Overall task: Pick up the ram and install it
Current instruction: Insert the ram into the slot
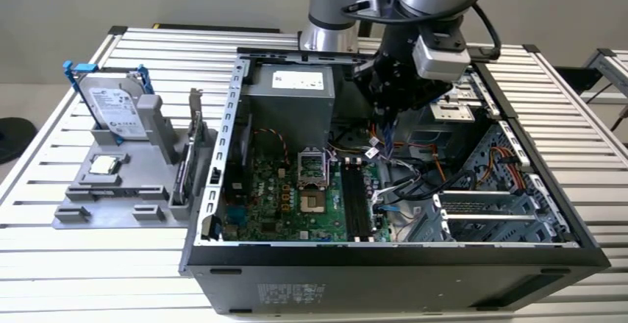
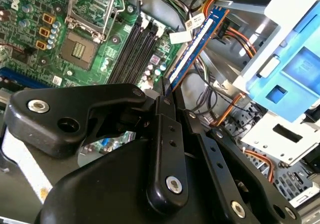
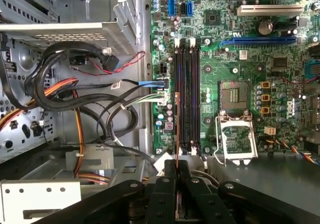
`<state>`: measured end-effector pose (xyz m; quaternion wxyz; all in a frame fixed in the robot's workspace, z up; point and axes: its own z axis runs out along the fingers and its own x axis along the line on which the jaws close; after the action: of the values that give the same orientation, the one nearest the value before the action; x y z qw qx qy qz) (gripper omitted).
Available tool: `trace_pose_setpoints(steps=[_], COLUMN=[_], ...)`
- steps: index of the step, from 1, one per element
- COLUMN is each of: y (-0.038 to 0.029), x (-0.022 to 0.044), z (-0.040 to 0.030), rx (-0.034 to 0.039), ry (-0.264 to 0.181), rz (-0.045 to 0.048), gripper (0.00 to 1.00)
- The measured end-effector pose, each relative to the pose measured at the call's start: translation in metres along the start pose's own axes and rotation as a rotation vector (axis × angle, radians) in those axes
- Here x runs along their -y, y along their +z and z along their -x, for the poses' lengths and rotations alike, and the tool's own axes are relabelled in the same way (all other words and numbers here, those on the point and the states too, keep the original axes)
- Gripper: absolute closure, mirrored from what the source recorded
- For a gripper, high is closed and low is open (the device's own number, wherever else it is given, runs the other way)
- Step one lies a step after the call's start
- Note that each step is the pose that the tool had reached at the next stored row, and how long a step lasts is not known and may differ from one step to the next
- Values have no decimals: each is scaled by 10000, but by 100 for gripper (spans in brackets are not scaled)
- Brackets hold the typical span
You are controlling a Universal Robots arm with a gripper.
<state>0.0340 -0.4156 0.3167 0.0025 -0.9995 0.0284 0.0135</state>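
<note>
The ram (image 2: 197,41) is a narrow blue stick with a white stripe, and my gripper (image 2: 167,91) is shut on one end of it. In the first wrist view the ram (image 3: 176,129) appears edge-on as a thin line rising from the gripper (image 3: 176,166). It hangs just beside the black memory slots (image 3: 187,94) on the green motherboard (image 3: 240,74), above them and not seated. In the exterior view the gripper (image 1: 387,109) hangs inside the open computer case (image 1: 393,253), behind the memory slots (image 1: 358,198).
A bundle of black, orange and white cables (image 3: 90,99) lies close beside the slots. The open processor socket (image 3: 235,129) is on their other side. On the exterior view's left, a grey holder (image 1: 108,198) carries a hard drive (image 1: 113,106) and a processor chip (image 1: 105,165).
</note>
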Motion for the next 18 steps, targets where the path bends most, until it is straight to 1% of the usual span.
trace_pose_setpoints(steps=[18], y=[111], x=[-1], z=[-2], rx=[0], ry=[8], rz=[0], gripper=[100])
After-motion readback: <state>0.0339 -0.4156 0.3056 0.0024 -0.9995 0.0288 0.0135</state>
